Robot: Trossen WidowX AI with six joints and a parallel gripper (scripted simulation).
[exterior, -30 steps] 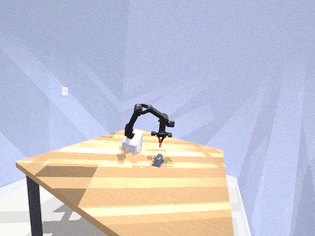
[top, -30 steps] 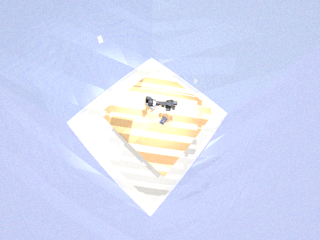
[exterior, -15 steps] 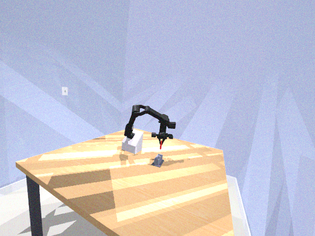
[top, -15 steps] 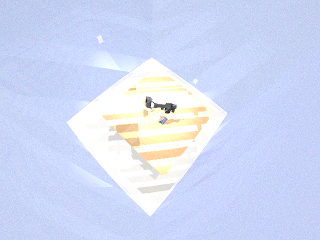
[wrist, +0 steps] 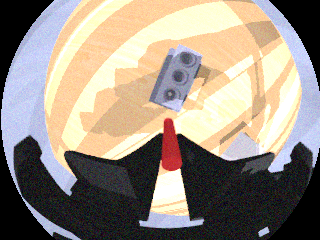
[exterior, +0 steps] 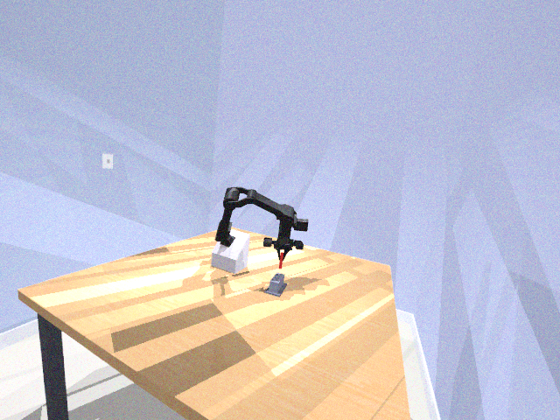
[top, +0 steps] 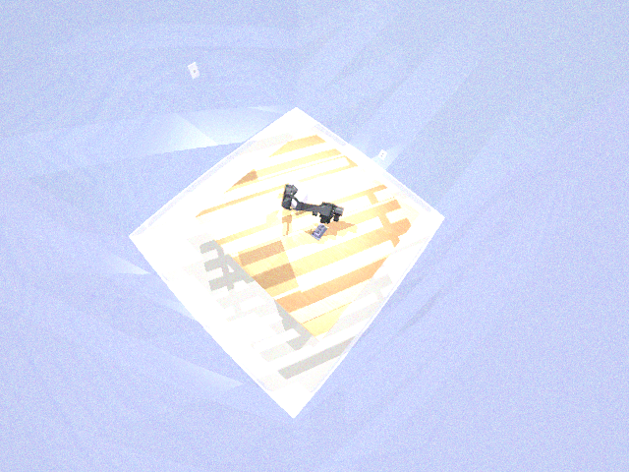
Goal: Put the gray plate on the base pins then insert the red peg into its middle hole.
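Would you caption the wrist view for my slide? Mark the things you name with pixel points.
Red peg point(exterior: 281, 261) point(wrist: 171, 147) in the gripper point(exterior: 282, 257) point(wrist: 171, 150), short of the three-holed gray plate point(wrist: 186, 76).

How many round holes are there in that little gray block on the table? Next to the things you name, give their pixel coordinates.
3, in a row along the block's top: one at each end point(wrist: 188, 59) point(wrist: 171, 94), one in the middle point(wrist: 179, 76). None seems hidden.
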